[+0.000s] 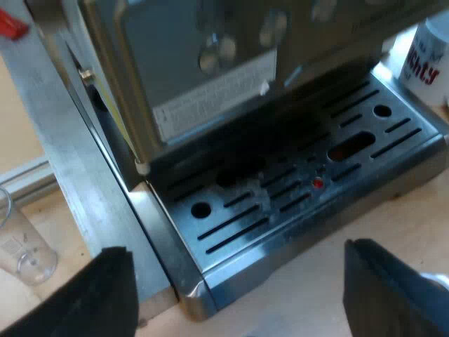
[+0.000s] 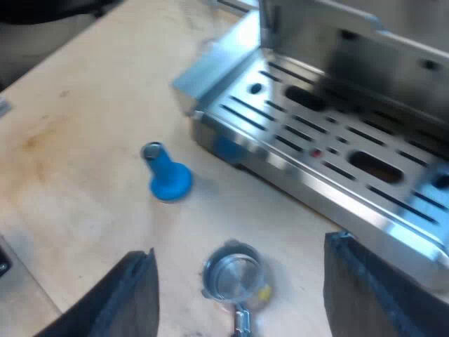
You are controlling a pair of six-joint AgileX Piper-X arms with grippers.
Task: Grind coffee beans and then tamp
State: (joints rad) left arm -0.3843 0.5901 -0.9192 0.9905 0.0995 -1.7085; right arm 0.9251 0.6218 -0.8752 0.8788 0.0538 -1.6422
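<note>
My left gripper [image 1: 238,295] is open, hanging over the corner of the espresso machine's slotted drip tray [image 1: 295,189], nothing between its fingers. A measuring glass [image 1: 21,242] stands on the wooden table beside the machine's metal side. My right gripper [image 2: 238,302] is open above the metal holder [image 2: 233,275], which lies loose on the table with its basket facing up and its handle running toward me. The blue tamper [image 2: 167,175] stands on the table a little farther off, close to the drip tray's edge [image 2: 280,165].
A white mug with red lettering [image 1: 426,60] stands by the far end of the drip tray. A small red dot [image 1: 318,184] shows in the tray's grille. The machine's steel front [image 1: 203,70] overhangs the tray. Bare wooden table [image 2: 77,140] lies around the tamper.
</note>
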